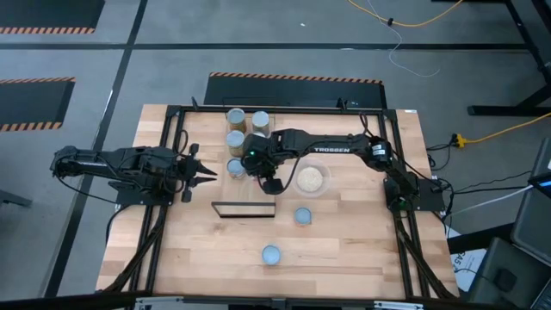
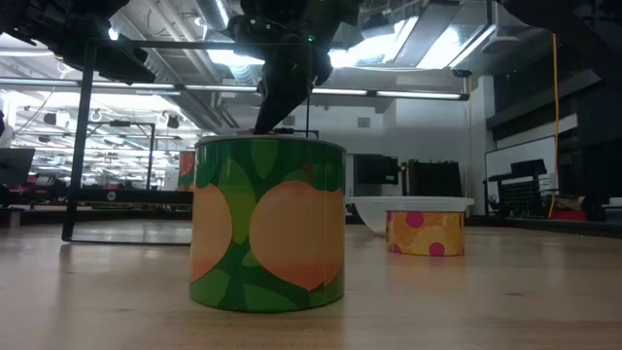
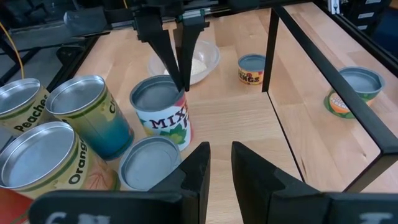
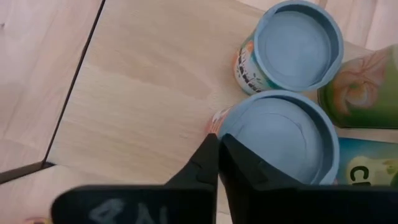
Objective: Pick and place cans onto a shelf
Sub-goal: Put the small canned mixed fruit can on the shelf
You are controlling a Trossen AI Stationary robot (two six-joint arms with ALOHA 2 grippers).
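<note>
My right gripper [image 4: 217, 142] is shut, pointing steeply down, its tips at the rim of a white-labelled can [image 3: 158, 115] with a pale-blue top [image 4: 283, 137]. In the high view this can lies under my right arm [image 1: 265, 176]. A lower can [image 3: 148, 163] stands right beside it on the table, and four taller cans [image 1: 235, 138] stand behind toward the far edge. The shelf's thin black frame [image 1: 244, 209] stands nearer the front. My left gripper [image 3: 219, 168] waits open at the table's left, aimed at the group and holding nothing. My right gripper's shut fingertips [image 3: 182, 84] come from above, slanting in from the table's right, and meet at the white-labelled can's top rim [image 3: 185, 93] on the side toward the bowl. I cannot tell whether they pinch the rim or only touch it. The can stands upright on the table.
A clear bowl [image 1: 311, 179] with beige contents stands just right of the gripper. Two single cans stand toward the near edge, one orange-labelled [image 1: 302, 215], one green with peaches [image 2: 267, 224]. Black rig bars [image 1: 172, 155] run along the table's sides.
</note>
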